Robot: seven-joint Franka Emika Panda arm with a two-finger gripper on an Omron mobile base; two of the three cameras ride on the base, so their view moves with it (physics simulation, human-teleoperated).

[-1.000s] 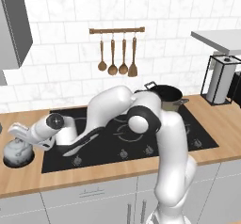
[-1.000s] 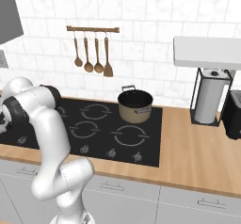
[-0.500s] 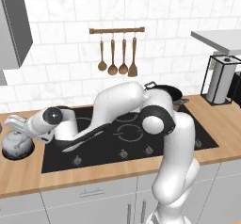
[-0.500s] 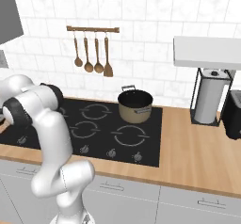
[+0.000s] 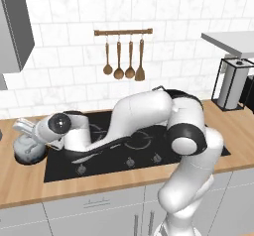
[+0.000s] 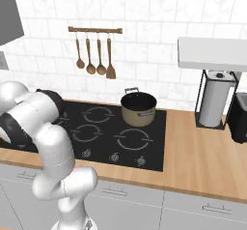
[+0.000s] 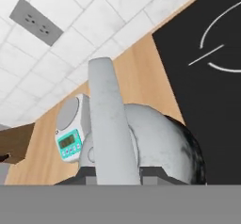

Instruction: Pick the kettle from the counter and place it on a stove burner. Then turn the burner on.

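We see the kettle [image 5: 30, 149] at the left end of the counter [image 5: 30, 180], just off the left edge of the black cooktop [image 5: 144, 141]; whether its base touches the wood or hangs just above it, we cannot tell. In the hand view its handle [image 7: 113, 124] rises as a broad pale band straight up from the bottom middle, with the round grey body [image 7: 160, 143] behind it. The claw [image 5: 31, 132] sits right over the kettle, reached out low to the left, its jaws pinched together on the handle. Just past the kettle in the hand view a small white scale [image 7: 71, 126] with a teal display lies on the wood, near the tiled wall. On the cooktop we see the widest ring, the stove burner [image 6: 132, 139], bare at the front right, and the tan pot [image 6: 138, 108] with its black rim stands at the back right corner. Wooden utensils [image 5: 124, 61] hang from a rail on the wall above, and a paper towel roll [image 6: 212, 103] stands toward the right end of the counter.
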